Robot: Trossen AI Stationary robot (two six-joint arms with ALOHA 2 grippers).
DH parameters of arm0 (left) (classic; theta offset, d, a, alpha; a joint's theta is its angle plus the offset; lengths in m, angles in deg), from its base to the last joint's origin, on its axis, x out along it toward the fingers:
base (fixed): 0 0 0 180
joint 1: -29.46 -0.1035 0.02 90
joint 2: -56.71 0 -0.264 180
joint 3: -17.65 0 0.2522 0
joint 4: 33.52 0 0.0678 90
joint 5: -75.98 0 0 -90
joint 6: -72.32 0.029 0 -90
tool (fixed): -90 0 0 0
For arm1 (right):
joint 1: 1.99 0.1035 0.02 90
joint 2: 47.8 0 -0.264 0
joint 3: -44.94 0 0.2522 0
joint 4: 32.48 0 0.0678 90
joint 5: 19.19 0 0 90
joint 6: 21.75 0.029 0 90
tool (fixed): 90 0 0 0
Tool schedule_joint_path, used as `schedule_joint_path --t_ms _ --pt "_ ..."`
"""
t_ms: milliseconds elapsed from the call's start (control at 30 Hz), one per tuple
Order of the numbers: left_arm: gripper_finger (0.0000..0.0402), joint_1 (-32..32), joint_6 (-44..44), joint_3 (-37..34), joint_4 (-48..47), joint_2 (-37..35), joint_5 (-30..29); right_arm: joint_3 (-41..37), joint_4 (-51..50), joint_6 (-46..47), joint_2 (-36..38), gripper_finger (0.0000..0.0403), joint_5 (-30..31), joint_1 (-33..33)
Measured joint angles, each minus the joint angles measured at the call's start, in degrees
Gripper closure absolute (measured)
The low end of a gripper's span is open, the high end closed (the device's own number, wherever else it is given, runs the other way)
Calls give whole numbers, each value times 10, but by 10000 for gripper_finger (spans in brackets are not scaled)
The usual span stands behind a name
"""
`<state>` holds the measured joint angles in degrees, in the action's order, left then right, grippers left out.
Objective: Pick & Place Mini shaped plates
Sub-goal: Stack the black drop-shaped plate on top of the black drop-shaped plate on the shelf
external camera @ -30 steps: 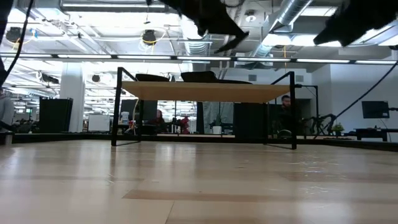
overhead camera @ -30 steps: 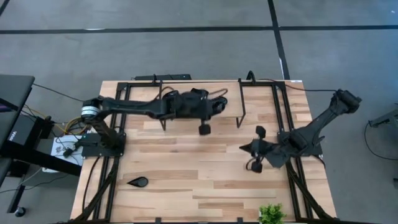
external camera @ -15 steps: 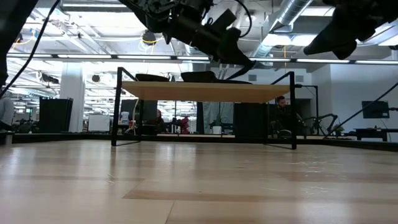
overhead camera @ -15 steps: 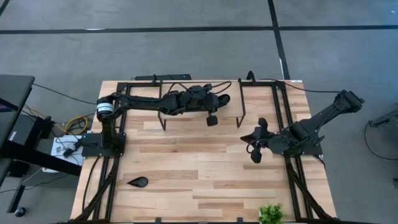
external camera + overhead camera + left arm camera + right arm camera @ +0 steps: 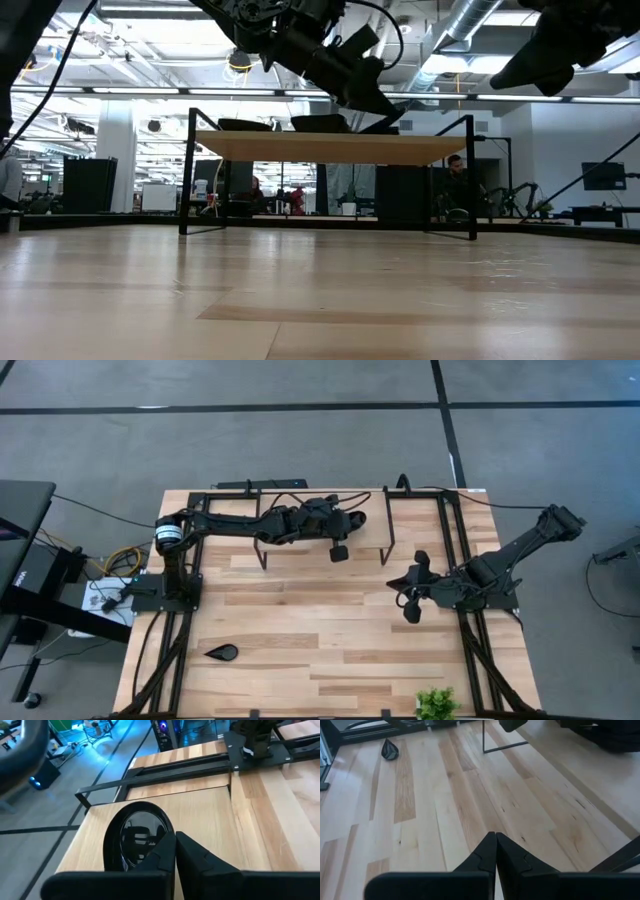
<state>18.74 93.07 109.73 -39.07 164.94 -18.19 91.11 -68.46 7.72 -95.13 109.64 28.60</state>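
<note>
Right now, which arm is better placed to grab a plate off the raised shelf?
Probably the left. Its tool hangs over the raised shelf, and its wrist view shows a glossy black plate on that shelf just ahead of its closed fingers. The right tool hangs over bare tabletop beside the shelf.

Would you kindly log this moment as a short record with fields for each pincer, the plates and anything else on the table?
left pincer: shut, empty, raised over the shelf at the table's far edge, just above a glossy black plate lying on it
right pincer: shut, empty, raised over bare wood at the table's right side
teardrop plate: alone on the table near the front left
shelf plates: dark shapes on top in the low view; count unclear
plant: front right edge
</note>
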Motion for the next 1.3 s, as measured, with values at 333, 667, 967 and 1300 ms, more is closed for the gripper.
schedule_joint_path --t_ms 333,667,967,1300 --pt "349 0 0 0 0 0 -33 0 0 0 0 402 0 0" --pt "312 37 -48 0 3 -3 -18 0 0 0 0 402 0 0" --pt "311 198 -129 -21 -20 -15 87 0 0 0 0 402 1 0" --pt "311 386 -414 -134 -180 -37 82 1 11 0 0 402 2 0"
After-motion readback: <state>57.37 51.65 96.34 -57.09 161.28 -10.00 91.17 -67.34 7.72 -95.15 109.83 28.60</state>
